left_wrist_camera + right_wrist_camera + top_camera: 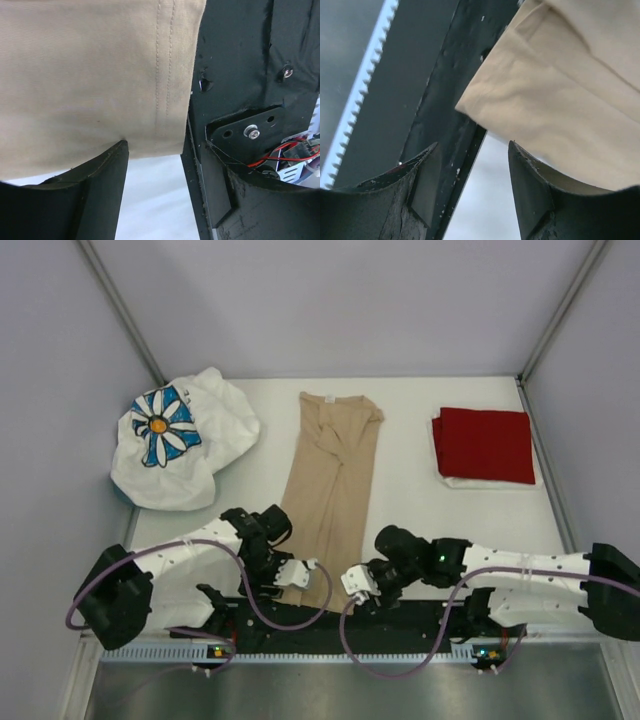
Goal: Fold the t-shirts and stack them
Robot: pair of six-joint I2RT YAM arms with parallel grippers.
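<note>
The tan t-shirt lies in the middle of the counter, folded lengthwise into a long, creased strip, with its collar at the far end and its stitched hem at the near edge. The dark red t-shirt sits far right, folded into a neat rectangle, with a white layer showing beneath it. The white daisy-print t-shirt is a crumpled heap far left.
</note>
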